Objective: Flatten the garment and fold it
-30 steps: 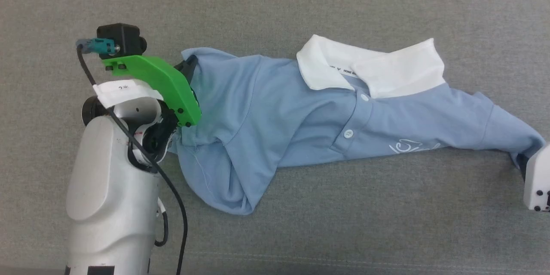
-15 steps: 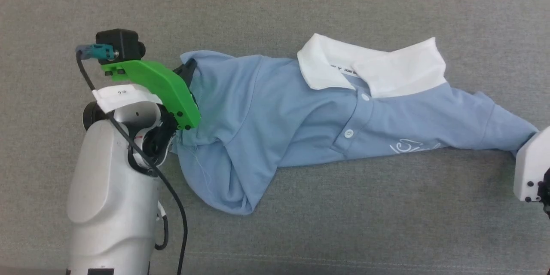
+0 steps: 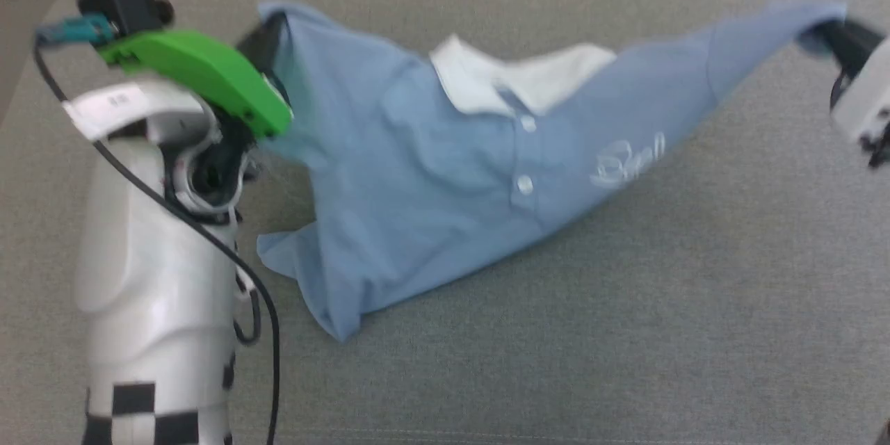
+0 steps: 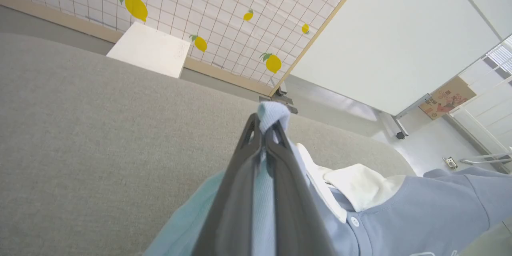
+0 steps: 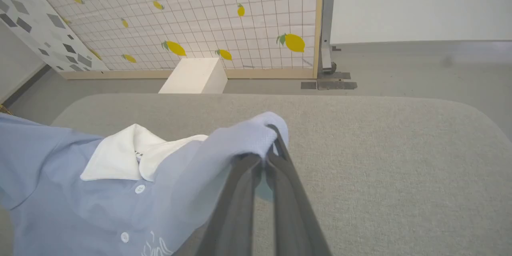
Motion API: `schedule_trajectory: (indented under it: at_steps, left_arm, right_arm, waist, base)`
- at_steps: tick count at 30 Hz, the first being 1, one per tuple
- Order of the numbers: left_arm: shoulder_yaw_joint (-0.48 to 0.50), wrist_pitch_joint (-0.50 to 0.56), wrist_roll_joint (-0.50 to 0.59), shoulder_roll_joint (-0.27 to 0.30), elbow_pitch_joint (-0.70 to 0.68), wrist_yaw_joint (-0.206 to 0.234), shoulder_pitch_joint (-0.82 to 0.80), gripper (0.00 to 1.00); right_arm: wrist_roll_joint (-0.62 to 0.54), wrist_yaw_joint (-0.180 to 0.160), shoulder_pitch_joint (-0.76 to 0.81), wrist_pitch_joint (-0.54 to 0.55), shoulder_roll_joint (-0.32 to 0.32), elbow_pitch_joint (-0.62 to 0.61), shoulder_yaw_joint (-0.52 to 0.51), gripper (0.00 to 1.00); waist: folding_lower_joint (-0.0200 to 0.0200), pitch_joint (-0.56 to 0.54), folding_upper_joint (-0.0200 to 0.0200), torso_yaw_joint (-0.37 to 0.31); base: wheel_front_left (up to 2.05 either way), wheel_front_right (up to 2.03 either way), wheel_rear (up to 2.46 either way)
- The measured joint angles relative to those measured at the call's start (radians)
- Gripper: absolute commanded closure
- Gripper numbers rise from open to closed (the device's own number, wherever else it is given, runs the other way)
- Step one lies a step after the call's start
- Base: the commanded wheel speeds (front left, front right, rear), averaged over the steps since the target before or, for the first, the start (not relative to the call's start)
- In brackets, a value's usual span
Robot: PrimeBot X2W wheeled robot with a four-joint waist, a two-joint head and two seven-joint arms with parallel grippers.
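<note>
Over grey surface (image 3: 695, 306), garment (image 3: 431, 181) stretched wide, sagging

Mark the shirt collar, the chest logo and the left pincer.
collar (image 3: 563, 73), head view, on its white right flap.
chest logo (image 3: 629, 156), head view, middle of the white script.
left pincer (image 4: 264, 134), left wrist view, between the tips, where blue cloth is clamped.

The light blue polo shirt (image 3: 431, 222), white collar and buttoned front upward, hangs stretched by both sleeve ends, its lower part draping on the grey fabric surface (image 3: 626, 327).
</note>
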Motion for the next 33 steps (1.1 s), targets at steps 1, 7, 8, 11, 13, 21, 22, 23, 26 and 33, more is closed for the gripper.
schedule_trajectory:
  at_steps: [1,7,8,11,13,21,22,23,26,33]
  left_arm:
    - [0.007,-0.02,0.0,0.001,0.002,0.0,-0.029,1.0]
    - [0.042,-0.141,0.009,0.015,0.041,-0.002,-0.2,1.0]
    - [0.044,-0.162,0.017,0.022,0.051,-0.003,-0.225,1.0]
    - [0.051,-0.248,0.054,0.049,0.074,-0.002,-0.291,1.0]
    - [0.056,-0.306,0.075,0.064,0.092,-0.002,-0.33,1.0]
    - [0.058,-0.408,0.105,0.087,0.166,-0.003,-0.397,1.0]
    - [0.057,-0.411,0.112,0.09,0.179,-0.003,-0.4,1.0]
    - [0.053,-0.413,0.12,0.096,0.191,-0.002,-0.404,1.0]
    - [0.047,-0.408,0.13,0.115,0.227,0.0,-0.424,1.0]
    - [0.047,-0.372,0.142,0.153,0.284,0.033,-0.574,1.0]
  right_arm:
    - [0.012,0.0,-0.04,-0.004,0.0,0.008,0.003,1.0]
    - [0.03,0.0,-0.253,-0.042,-0.003,0.072,0.021,1.0]
    - [0.03,0.0,-0.281,-0.049,-0.002,0.086,0.025,1.0]
    - [0.028,0.0,-0.35,-0.071,-0.002,0.122,0.036,1.0]
    - [0.026,0.0,-0.391,-0.09,-0.001,0.143,0.046,1.0]
    - [0.01,0.0,-0.478,-0.117,0.012,0.214,0.056,1.0]
    - [0.003,0.0,-0.484,-0.117,0.012,0.223,0.061,1.0]
    - [-0.005,0.0,-0.49,-0.115,0.014,0.232,0.064,1.0]
    - [-0.034,0.0,-0.517,-0.109,0.028,0.261,0.068,1.0]
    - [-0.129,0.0,-0.707,-0.131,0.123,0.374,-0.05,1.0]
  waist:
    - [0.0,-0.014,0.0,0.0]
    - [-0.0001,-0.086,0.0,0.002]
    - [-0.0001,-0.098,0.0,0.002]
    - [-0.0001,-0.128,0.0,0.003]
    - [-0.0001,-0.146,0.0,0.001]
    - [-0.0001,-0.165,0.0,-0.018]
    - [-0.0001,-0.161,0.0,-0.02]
    - [-0.0001,-0.156,0.0,-0.022]
    - [-0.0001,-0.133,0.0,-0.026]
    - [-0.0001,-0.033,0.0,-0.042]
  base:
    - [0.0,0.0,0.0]
    - [0.0,0.0,0.0]
    - [0.0,0.0,0.0]
    - [0.0,0.0,0.0]
    - [0.0,0.0,0.0]
    - [0.0,0.0,0.0]
    - [0.0,0.0,0.0]
    - [0.0,0.0,0.0]
    - [0.0,0.0,0.0]
    - [0.0,0.0,0.0]
